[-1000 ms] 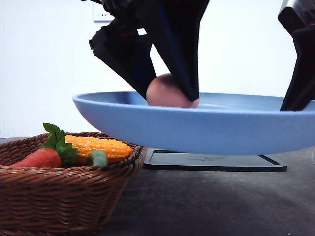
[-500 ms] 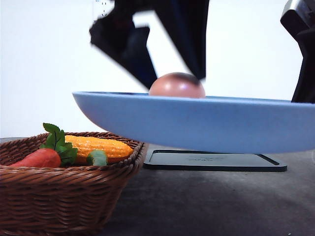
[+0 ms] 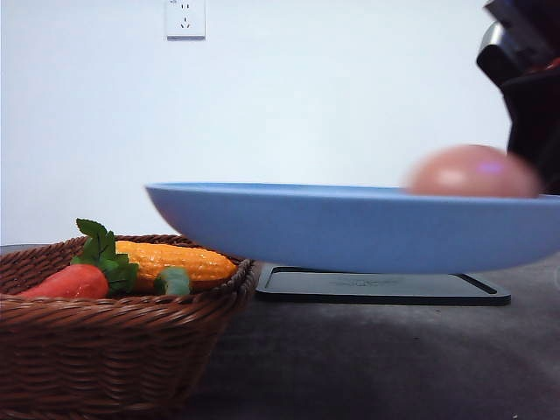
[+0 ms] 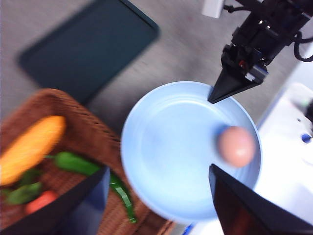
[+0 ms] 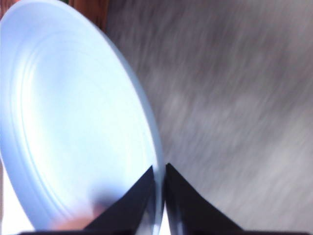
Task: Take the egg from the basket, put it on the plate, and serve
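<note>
Our right gripper pinches the rim of the wide matte blue plate; our left gripper hangs spread above. The smooth pinkish-brown egg sits, seemingly loose, near that rim; any tilt could roll it off.

Matte blue plate, smooth slightly glossy egg, rough woven wicker basket, matte black tray.
</note>
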Robot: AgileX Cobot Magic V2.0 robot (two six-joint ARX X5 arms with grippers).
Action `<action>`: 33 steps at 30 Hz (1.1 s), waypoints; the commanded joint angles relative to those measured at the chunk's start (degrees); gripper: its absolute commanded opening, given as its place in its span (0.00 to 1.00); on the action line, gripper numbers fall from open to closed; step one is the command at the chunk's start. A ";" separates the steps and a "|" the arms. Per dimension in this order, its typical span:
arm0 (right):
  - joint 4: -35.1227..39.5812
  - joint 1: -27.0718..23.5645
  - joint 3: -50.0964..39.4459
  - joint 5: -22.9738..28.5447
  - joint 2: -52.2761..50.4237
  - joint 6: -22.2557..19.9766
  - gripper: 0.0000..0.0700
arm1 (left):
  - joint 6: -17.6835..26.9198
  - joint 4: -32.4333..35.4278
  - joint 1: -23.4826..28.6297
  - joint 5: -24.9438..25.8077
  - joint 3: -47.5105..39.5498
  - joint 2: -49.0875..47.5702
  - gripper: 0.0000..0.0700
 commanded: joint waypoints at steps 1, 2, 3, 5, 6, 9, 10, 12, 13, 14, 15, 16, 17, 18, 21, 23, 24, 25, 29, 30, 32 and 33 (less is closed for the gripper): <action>0.57 -1.44 2.93 0.08 3.36 -3.51 0.00 | 0.98 -0.34 -0.15 -2.07 1.49 -1.63 0.59; 0.56 -2.51 4.37 0.53 5.18 -4.25 0.00 | 0.97 -0.73 0.08 -3.20 1.49 -3.10 0.59; 0.56 -3.63 5.88 0.64 6.99 -4.96 0.00 | 0.97 -1.15 0.26 -4.28 1.49 -4.47 0.59; 0.56 -5.96 9.24 0.66 10.89 -6.07 0.00 | 0.97 -1.90 0.52 -6.54 1.49 -7.16 0.59; 0.56 -7.10 11.01 0.65 12.82 -6.54 0.00 | 0.95 -2.28 0.54 -7.47 1.49 -8.41 0.59; 0.61 -10.32 16.56 0.64 18.69 -7.31 0.00 | 0.68 -3.19 0.54 -9.65 1.49 -11.78 0.59; 0.61 -11.27 18.46 0.64 20.62 -7.45 0.00 | 0.61 -3.36 0.54 -10.15 1.49 -12.74 0.59; 0.84 -12.86 22.25 0.69 24.51 -7.59 0.00 | 0.54 -3.42 0.54 -10.53 1.49 -14.33 0.59; 1.07 -13.50 24.05 0.76 26.41 -7.56 0.00 | 0.52 -3.37 0.54 -10.72 1.49 -14.99 0.58; 1.19 -14.09 26.00 0.91 28.51 -7.49 0.00 | 0.46 -3.38 0.54 -11.10 1.49 -15.60 0.58; 1.22 -14.51 27.84 0.94 30.48 -7.22 0.00 | 0.27 -3.40 0.54 -11.60 1.49 -16.02 0.59; 1.22 -14.85 29.65 0.94 32.43 -6.93 0.00 | 0.09 -3.41 0.54 -12.10 1.49 -16.36 0.59; 1.22 -15.09 31.51 0.92 34.42 -6.78 0.00 | 0.04 -3.43 0.54 -12.50 1.49 -16.64 0.59; 1.22 -15.28 33.14 0.91 36.18 -6.63 0.00 | 0.00 -3.46 0.54 -12.67 1.49 -16.75 0.59; 1.27 -15.49 37.68 0.93 40.93 -6.07 0.00 | -0.17 -3.58 0.54 -12.76 1.49 -16.83 0.59; 1.42 -15.49 40.38 0.94 43.67 -5.43 0.00 | -0.17 -3.69 0.54 -12.76 1.49 -16.70 0.58; 1.47 -15.49 41.56 0.93 44.87 -5.11 0.00 | -0.18 -3.71 0.54 -12.76 1.49 -16.58 0.58; 1.50 -15.49 42.70 0.93 45.99 -4.78 0.00 | -0.22 -3.76 0.54 -12.76 1.49 -16.44 0.58; 2.04 -15.47 45.80 1.15 49.41 -2.95 0.00 | -0.60 -4.37 0.54 -12.76 1.49 -15.77 0.59; 2.23 -15.47 46.08 1.42 49.99 -2.49 0.00 | -0.72 -4.57 0.54 -12.76 1.49 -15.67 0.59; 2.35 -15.47 46.23 2.25 50.76 -2.14 0.00 | -0.97 -4.76 0.54 -12.76 1.49 -15.38 0.58; 2.32 -15.47 46.23 2.41 51.07 -2.14 0.00 | -1.00 -4.74 0.54 -12.76 1.49 -15.27 0.58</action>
